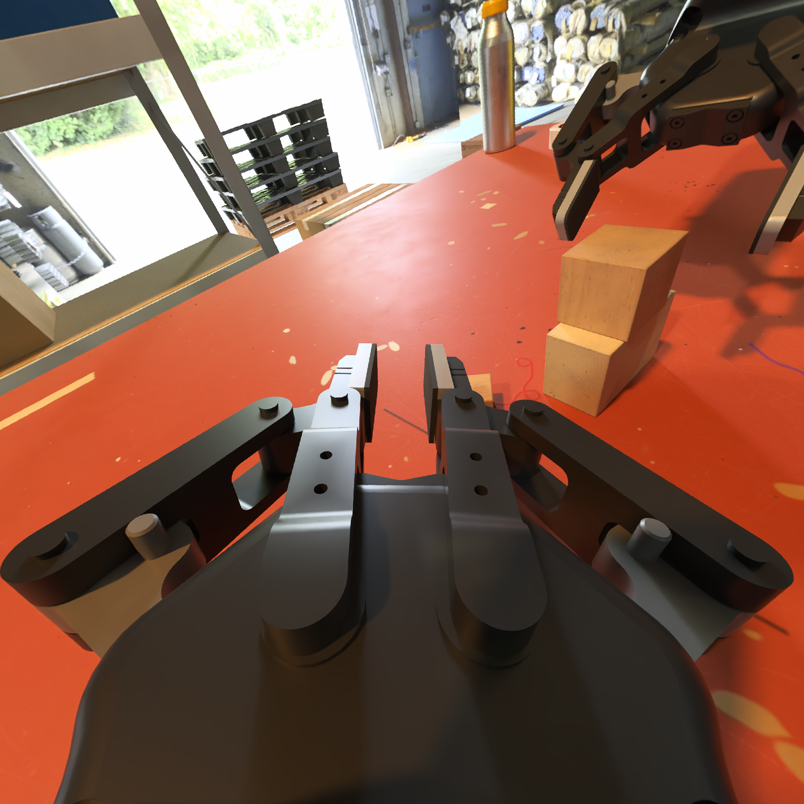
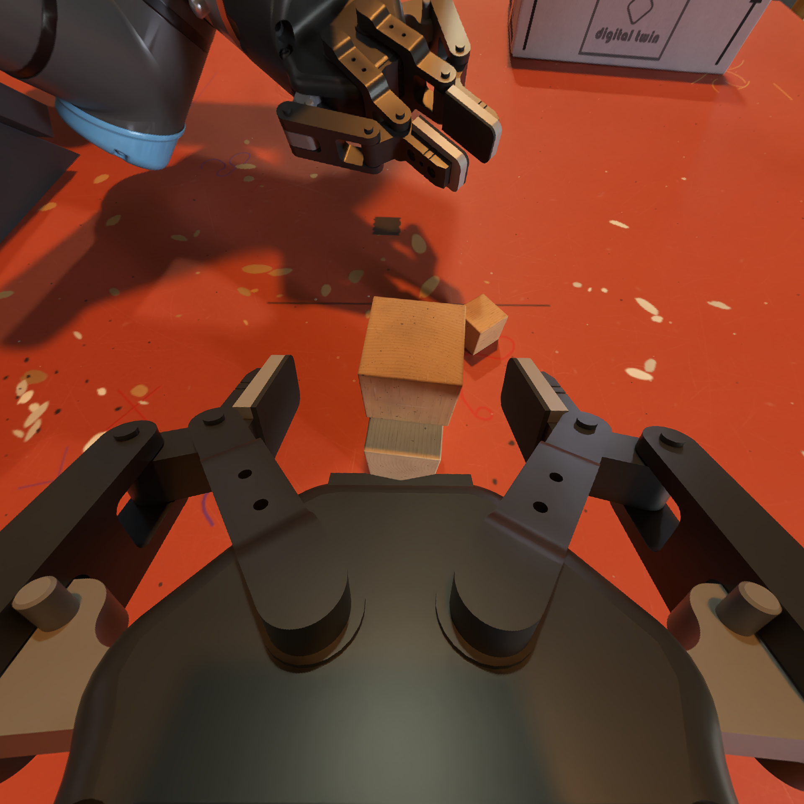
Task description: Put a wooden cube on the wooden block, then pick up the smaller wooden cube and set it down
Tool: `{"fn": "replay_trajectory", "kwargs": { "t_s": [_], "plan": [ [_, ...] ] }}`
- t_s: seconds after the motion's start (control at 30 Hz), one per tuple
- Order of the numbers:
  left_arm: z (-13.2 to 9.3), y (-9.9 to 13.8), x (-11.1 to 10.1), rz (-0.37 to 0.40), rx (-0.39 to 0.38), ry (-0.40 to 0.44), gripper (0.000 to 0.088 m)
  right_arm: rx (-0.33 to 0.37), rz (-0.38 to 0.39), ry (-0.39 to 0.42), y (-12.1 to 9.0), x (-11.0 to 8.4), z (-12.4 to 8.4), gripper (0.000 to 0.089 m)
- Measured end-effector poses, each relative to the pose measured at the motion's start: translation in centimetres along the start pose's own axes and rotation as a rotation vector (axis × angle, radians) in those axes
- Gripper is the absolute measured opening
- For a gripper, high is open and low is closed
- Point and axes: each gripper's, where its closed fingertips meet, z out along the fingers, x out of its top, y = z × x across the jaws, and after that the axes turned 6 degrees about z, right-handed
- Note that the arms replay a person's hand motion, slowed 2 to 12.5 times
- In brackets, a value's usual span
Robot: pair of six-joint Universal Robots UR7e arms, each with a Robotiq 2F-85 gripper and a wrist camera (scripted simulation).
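1. the stack of wooden cube point(image 2: 412, 337) on wooden block point(image 2: 402, 446) stands between the right gripper point(image 2: 400, 387) fingers, with red table point(image 2: 609, 243) showing on both sides of it.
2. the smaller wooden cube point(image 2: 485, 322) sits just beside the stack's far corner, so that side is tight.
3. the left gripper point(image 2: 461, 143) hangs over the table beyond the stack, jaws narrowly parted around nothing.
4. a cardboard box point(image 2: 631, 35) and a metal bottle point(image 1: 496, 82) stand well apart at the table's edges.

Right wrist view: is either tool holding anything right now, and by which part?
Nothing is held. The right tool is open above the stacked wooden cube; the left tool has an empty gap.
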Motion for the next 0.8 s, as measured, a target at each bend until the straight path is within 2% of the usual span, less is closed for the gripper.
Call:
{"fn": "replay_trajectory", "kwargs": {
  "t_s": [0.27, 0.47, 0.63, 0.8],
  "plan": [
    [-0.6, -1.2, 0.2, -0.018, 0.04, 0.015, 0.0196, 0.006, -0.031, 0.026, 0.7, 2.1, -1.8, 0.0775],
    [-1.2, -2.2, 0.0, -0.031, 0.076, 0.021, 0.0196, 0.012, -0.131, 0.013, 1.8, 4.8, -2.3, 0.0742],
    [-1.7, -3.1, -0.3, -0.048, 0.105, 0.025, 0.0195, 0.041, -0.24, -0.052, 3.3, 6.3, -1.2, 0.0678],
    [-2.2, -3.9, -0.5, -0.064, 0.13, 0.031, 0.0195, 0.094, -0.302, -0.158, 5.5, 5.8, 1.0, 0.0655]
  ]
}}
